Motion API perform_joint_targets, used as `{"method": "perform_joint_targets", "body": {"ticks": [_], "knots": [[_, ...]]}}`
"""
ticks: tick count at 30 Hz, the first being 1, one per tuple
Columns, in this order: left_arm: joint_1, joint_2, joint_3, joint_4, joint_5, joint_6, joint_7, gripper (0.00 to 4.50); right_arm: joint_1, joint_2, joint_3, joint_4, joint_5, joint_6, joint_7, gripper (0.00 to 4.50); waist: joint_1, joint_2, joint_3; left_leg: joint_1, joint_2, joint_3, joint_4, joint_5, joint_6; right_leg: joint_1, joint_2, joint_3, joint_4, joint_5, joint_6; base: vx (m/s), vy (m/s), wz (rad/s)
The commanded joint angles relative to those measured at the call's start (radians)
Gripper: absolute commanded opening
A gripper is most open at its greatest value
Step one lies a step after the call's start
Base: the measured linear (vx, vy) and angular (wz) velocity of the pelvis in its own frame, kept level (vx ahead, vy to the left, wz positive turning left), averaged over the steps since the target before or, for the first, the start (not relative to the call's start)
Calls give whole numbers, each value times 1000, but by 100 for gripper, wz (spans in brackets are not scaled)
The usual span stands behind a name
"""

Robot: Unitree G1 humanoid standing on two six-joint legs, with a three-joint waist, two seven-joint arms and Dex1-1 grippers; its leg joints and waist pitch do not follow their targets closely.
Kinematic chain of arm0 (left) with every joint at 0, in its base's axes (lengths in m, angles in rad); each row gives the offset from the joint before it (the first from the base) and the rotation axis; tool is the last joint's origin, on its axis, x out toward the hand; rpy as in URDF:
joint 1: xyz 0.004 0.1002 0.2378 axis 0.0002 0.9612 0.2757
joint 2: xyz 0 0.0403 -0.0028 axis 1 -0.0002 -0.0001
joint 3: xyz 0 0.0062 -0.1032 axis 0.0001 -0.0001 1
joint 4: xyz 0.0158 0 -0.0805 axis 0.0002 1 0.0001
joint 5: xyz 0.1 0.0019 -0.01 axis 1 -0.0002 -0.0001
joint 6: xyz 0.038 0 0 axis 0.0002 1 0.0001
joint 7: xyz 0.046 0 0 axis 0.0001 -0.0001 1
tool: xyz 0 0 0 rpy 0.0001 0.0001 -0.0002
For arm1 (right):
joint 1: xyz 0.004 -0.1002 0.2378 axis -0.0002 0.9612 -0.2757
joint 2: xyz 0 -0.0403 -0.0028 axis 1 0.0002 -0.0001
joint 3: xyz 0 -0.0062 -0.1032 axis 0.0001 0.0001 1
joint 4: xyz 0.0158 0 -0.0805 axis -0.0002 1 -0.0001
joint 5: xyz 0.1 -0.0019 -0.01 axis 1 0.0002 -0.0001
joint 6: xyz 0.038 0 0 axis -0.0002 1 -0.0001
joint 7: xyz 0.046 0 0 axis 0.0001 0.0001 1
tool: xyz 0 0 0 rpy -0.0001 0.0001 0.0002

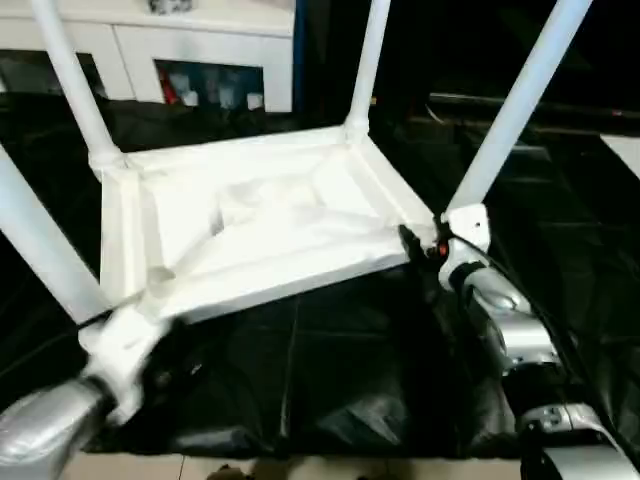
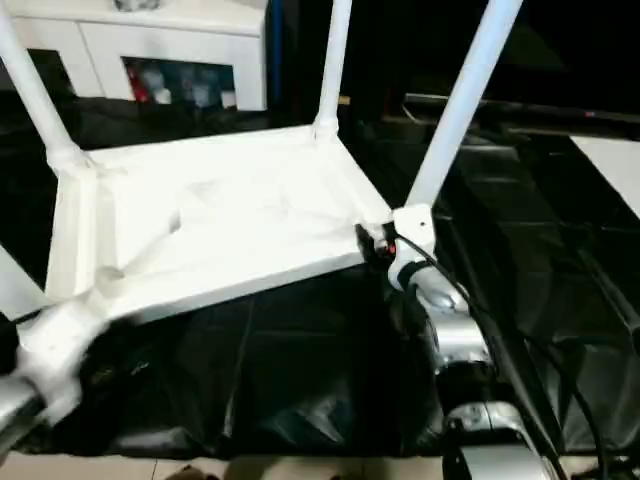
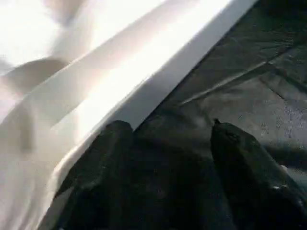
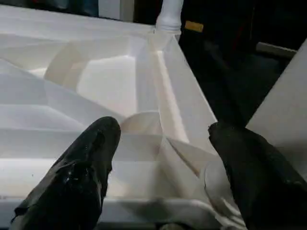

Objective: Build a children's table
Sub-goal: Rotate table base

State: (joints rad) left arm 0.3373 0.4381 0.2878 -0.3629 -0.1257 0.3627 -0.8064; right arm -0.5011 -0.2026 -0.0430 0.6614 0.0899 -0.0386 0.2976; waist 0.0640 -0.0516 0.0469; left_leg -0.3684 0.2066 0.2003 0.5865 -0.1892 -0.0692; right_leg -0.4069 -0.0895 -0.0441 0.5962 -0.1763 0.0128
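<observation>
Left eye view, one upturned tabletop (image 1: pixel 250 225), four legs (image 1: pixel 515 110) socketed; left gripper (image 3: pixel 168 139) spread, right gripper (image 4: pixel 163 134) spread

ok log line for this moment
tabletop upside down, four legs up | left gripper open at edge | right gripper open at corner

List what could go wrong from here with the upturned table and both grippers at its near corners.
1. The tabletop lies upside down with four legs standing tall; a lopsided lift could tip it or swing a leg into the cabinet behind.
2. The left gripper is open beside the tabletop's edge, over the black sheet; closing may snag the sheet.
3. The right gripper straddles the corner ribs with open fingers and may slip.
</observation>
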Motion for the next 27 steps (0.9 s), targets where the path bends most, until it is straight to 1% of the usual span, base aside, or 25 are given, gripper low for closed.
{"method": "perform_joint_targets", "body": {"ticks": [1, 2, 3, 4, 5, 6, 8, 9, 10, 11, 12, 13, 14, 15, 16, 17, 18, 19, 21, 22, 23, 24, 25, 26, 27], "knots": [[41, 32, 97, -24, -84, -23, -66, 343, 31, -11, -15, -21, 31, -6, 48, 356, -2, 14, -48, 13, 21, -12, -82, -321, -1, 24, -26, 31, -65, -266, -146, 0, 0, 0], [53, 39, 129, -21, -109, -25, -86, 343, 41, -12, -14, -33, 43, -1, 71, 356, -4, 14, -47, 16, 20, -12, -82, -333, 2, 21, -23, 32, -67, -269, -139, 0, 0, 0], [60, 47, 146, -19, -120, -27, -103, 349, 48, -13, -10, -43, 45, 1, 80, 356, -5, 14, -45, 16, 21, -12, -83, -341, 1, 21, -22, 32, -67, -270, -138, 0, 0, 0], [80, 74, 202, -8, -157, -27, -151, 353, 69, -19, 1, -72, 52, 9, 111, 356, -4, 14, -45, 20, 22, -13, -84, -358, -3, 18, -21, 32, -70, -278, -138, 0, 0, 0], [88, 86, 221, -5, -170, -24, -167, 360, 77, -22, 5, -82, 54, 12, 122, 356, -4, 13, -44, 17, 22, -14, -86, -365, -3, 20, -22, 33, -69, -286, -135, 0, 0, 0], [97, 107, 260, 15, -190, -30, -194, 383, 97, -30, 12, -112, 64, 18, 152, 356, -6, 11, -43, 15, 22, -16, -88, -371, -4, 21, -21, 33, -70, -297, -132, 0, 0, 0], [104, 125, 285, 27, -207, -34, -206, 394, 112, -36, 16, -134, 72, 25, 176, 356, -5, 12, -42, 19, 21, -15, -87, -385, -3, 16, -21, 35, -72, -310, -129, 0, 0, 0], [109, 141, 308, 35, -221, -32, -215, 402, 128, -44, 21, -161, 81, 41, 201, 356, -7, 13, -40, 18, 22, -17, -90, -397, -6, 18, -21, 36, -72, -322, -130, 0, 0, 0], [106, 155, 330, 47, -227, -40, -213, 416, 152, -60, 32, -192, 84, 56, 232, 356, -5, 17, -40, 21, 23, -17, -90, -402, -9, 17, -21, 37, -73, -322, -129, 0, 0, 0], [105, 160, 339, 51, -230, -43, -213, 416, 161, -67, 36, -203, 84, 61, 243, 356, -5, 16, -39, 21, 23, -17, -90, -407, -9, 16, -21, 37, -75, -327, -128, 0, 0, 0], [98, 166, 351, 61, -233, -45, -209, 427, 175, -77, 42, -216, 81, 78, 251, 356, -3, 22, -38, 23, 23, -18, -91, -416, -13, 15, -22, 38, -76, -335, -127, 0, 0, 0], [86, 179, 364, 77, -247, -46, -205, 434, 198, -86, 44, -234, 77, 89, 253, 356, -4, 19, -37, 22, 21, -18, -91, -425, -16, 16, -21, 37, -78, -352, -125, 0, 0, 0], [78, 186, 371, 87, -256, -45, -203, 439, 212, -91, 44, -245, 74, 95, 251, 356, -1, 20, -38, 26, 22, -17, -90, -426, -17, 14, -23, 38, -80, -355, -125, 0, 0, 0], [60, 197, 381, 108, -266, -46, -197, 445, 235, -97, 48, -256, 59, 99, 236, 356, -1, 19, -37, 25, 21, -19, -90, -425, -18, 14, -22, 39, -79, -357, -127, 0, 0, 0], [52, 200, 382, 116, -263, -48, -192, 445, 243, -98, 49, -258, 54, 97, 231, 356, -1, 21, -37, 25, 21, -19, -91, -427, -23, 14, -23, 39, -81, -362, -128, 0, 0, 0], [47, 203, 384, 123, -263, -50, -193, 445, 250, -99, 48, -262, 51, 97, 230, 356, -2, 21, -37, 25, 21, -21, -91, -434, -26, 15, -24, 38, -80, -369, -130, 0, 0, 0], [38, 206, 386, 130, -265, -46, -190, 445, 258, -97, 46, -270, 51, 106, 228, 356, -4, 21, -38, 22, 22, -23, -93, -432, -29, 18, -26, 38, -78, -368, -130, 0, 0, 0], [31, 207, 387, 134, -267, -46, -188, 445, 262, -97, 45, -274, 49, 112, 226, 356, -4, 21, -38, 23, 22, -23, -93, -432, -29, 17, -25, 38, -79, -369, -129, 0, 0, 0], [-32, 204, 363, 162, -266, -51, -160, 445, 264, -91, 41, -272, 42, 136, 205, 356, -4, 20, -39, 27, 20, -23, -92, -434, -32, 15, -24, 38, -78, -372, -130, 0, 0, 0], [-54, 201, 352, 170, -266, -54, -152, 445, 262, -91, 44, -270, 39, 141, 201, 356, -4, 20, -39, 27, 20, -23, -92, -434, -32, 15, -24, 38, -78, -372, -130, 0, 0, 0], [-105, 193, 322, 188, -263, -54, -130, 445, 256, -88, 50, -261, 31, 148, 192, 356, -4, 21, -40, 30, 21, -23, -91, -433, -36, 13, -25, 38, -78, -363, -134, 0, 0, 0], [-156, 182, 288, 212, -249, -55, -97, 445, 247, -86, 57, -252, 25, 162, 184, 356, -2, 14, -40, 32, 21, -21, -90, -434, -38, 12, -24, 38, -77, -363, -134, 0, 0, 0], [-185, 175, 269, 229, -245, -59, -87, 445, 239, -83, 65, -244, 19, 169, 181, 356, 0, 17, -40, 35, 20, -21, -89, -430, -41, 11, -25, 39, -76, -356, -137, 0, 0, 0], [-203, 170, 257, 240, -244, -61, -82, 445, 234, -82, 69, -239, 15, 174, 180, 356, 0, 16, -40, 31, 19, -22, -90, -424, -42, 15, -27, 38, -76, -359, -137, 0, 0, 0], [-265, 144, 223, 262, -255, -56, -74, 445, 208, -69, 81, -204, 0, 171, 167, 356, 0, 12, -45, 24, 20, -24, -91, -392, -46, 24, -31, 37, -71, -344, -133, 0, 0, 0]]}}
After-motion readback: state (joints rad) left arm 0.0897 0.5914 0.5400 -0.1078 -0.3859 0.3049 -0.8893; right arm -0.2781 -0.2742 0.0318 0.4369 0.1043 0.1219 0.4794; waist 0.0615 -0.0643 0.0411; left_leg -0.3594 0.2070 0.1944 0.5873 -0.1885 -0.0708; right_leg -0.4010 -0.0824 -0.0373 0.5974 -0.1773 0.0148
